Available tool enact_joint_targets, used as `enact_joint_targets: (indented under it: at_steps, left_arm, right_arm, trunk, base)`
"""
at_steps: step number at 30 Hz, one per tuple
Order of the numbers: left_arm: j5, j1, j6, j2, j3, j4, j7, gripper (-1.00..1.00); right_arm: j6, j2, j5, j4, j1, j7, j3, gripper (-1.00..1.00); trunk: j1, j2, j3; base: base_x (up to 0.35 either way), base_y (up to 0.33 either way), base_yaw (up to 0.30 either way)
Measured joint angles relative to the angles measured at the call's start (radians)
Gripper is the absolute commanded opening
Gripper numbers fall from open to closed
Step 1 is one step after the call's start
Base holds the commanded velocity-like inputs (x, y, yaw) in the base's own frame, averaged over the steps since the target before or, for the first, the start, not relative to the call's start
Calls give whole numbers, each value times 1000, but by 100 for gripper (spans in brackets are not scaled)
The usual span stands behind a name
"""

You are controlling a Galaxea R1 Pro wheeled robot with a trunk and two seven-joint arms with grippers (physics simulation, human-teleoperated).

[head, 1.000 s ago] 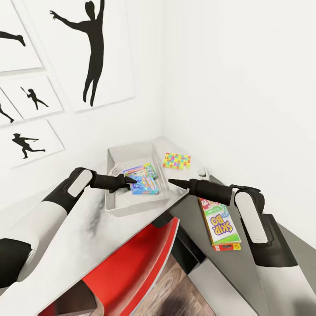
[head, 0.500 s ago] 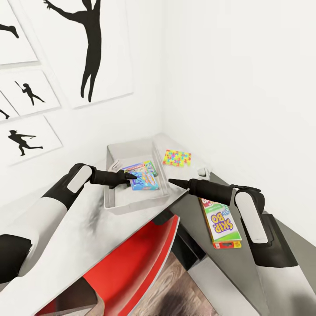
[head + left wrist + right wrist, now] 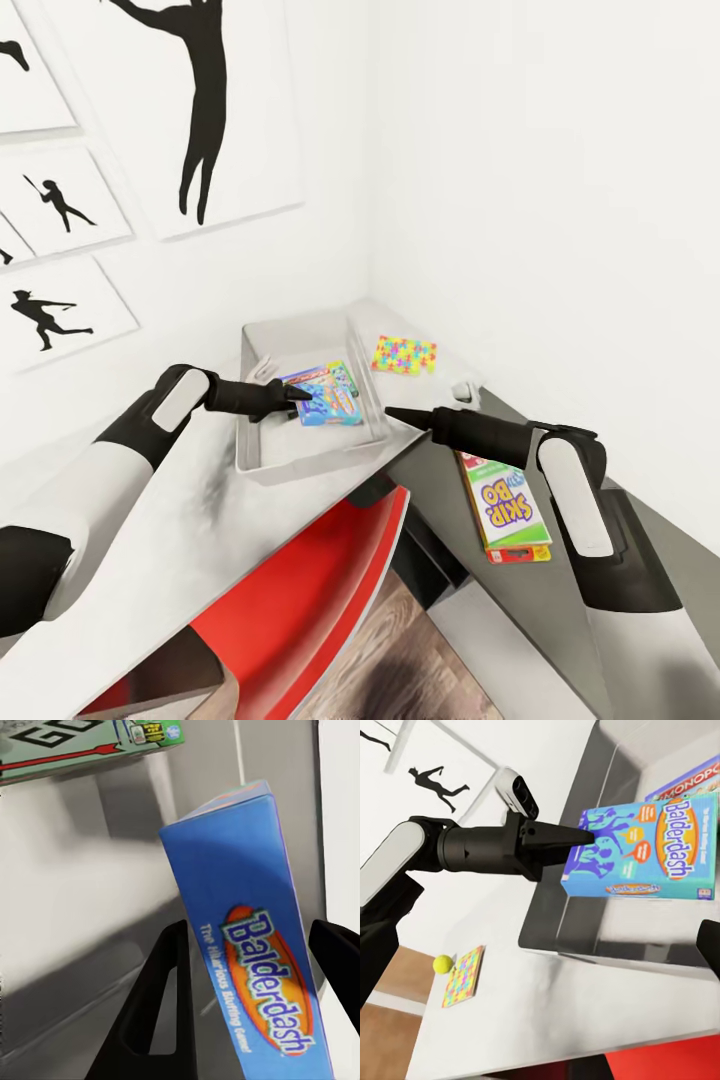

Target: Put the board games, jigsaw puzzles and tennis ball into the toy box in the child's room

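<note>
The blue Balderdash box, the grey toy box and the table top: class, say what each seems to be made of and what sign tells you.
Balderdash box: looks like printed card, with sharp flat faces and smooth coloured artwork. Toy box: probably moulded plastic, plain light grey with thin sloping walls and a soft sheen. Table: a smooth pale grey top with blurred reflections; painted or laminated, the pictures cannot settle which.

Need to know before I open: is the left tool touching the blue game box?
Touching. In the right wrist view, the left tool meets the blue game box at its edge, holding it tilted over the bin.
</note>
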Motion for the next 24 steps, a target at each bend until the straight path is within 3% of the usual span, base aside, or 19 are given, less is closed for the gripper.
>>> enact_joint_targets:
  at_steps: [12,24]
  left_arm:
    - [1,-5,0,1,-1,0,1,-100]
    - [1,-4,-1,2,-2,0,1,-100]
  right_arm:
    - [0,0,0,-23,23,0,-6,100]
    - [0,0,1,-26,26,0,-6,100]
  trunk:
    - [0,0,-2]
    - [0,0,-2]
  base:
    - [0,0,-110]
    - [0,0,-29]
